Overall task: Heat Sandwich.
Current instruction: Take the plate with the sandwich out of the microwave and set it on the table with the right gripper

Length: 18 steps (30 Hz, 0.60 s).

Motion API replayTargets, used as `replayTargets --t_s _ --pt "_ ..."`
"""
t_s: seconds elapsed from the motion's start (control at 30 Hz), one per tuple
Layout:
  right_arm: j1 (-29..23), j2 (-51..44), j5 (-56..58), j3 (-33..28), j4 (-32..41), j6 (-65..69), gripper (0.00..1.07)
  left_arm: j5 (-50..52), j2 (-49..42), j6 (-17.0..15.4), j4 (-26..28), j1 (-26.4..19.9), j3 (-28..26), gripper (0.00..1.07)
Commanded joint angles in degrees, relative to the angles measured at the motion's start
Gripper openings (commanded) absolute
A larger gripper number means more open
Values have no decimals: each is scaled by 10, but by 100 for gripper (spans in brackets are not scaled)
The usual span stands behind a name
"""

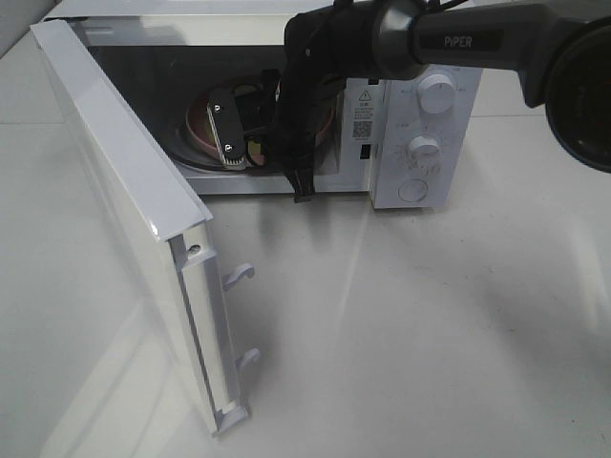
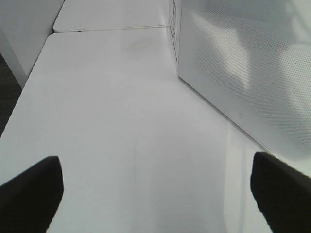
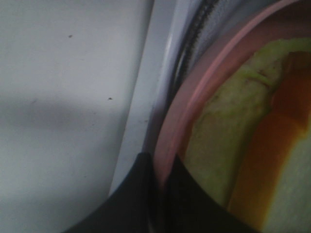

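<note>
Both jaws differ: the right gripper (image 3: 158, 187) is clamped on the pink plate (image 3: 194, 97) rim; the left gripper (image 2: 155, 194) is spread empty. The sandwich (image 3: 243, 145) should be kept level.

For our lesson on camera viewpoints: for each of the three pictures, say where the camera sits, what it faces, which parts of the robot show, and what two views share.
Exterior high: mounted above, looking down at the white tabletop and open white microwave; the black right arm reaches inside.
Left wrist: on the left arm, facing along the table beside the microwave's side; the open left gripper shows as two dark fingertips.
Right wrist: at the right gripper, shut on the round pink plate carrying the sandwich.
Shared: exterior and right wrist both show the plate.
</note>
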<state>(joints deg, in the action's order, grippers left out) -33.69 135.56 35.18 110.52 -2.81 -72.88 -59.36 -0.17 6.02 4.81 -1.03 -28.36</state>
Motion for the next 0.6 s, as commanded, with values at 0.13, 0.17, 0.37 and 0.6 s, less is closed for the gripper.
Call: replayTargets --t_s 0.13,0.17,0.37,0.6 --pt "3 -37 55 -7 44 -95 0 4 -16 -5 5 -1 1 100" --pt "3 -42 62 -7 46 -101 0 4 -16 -5 5 -1 1 100" --pt "3 -70 75 -36 49 -127 0 4 -16 -4 5 -1 1 100" --pt "10 -119 75 -97 93 -195 0 4 -16 -5 5 -1 1 100"
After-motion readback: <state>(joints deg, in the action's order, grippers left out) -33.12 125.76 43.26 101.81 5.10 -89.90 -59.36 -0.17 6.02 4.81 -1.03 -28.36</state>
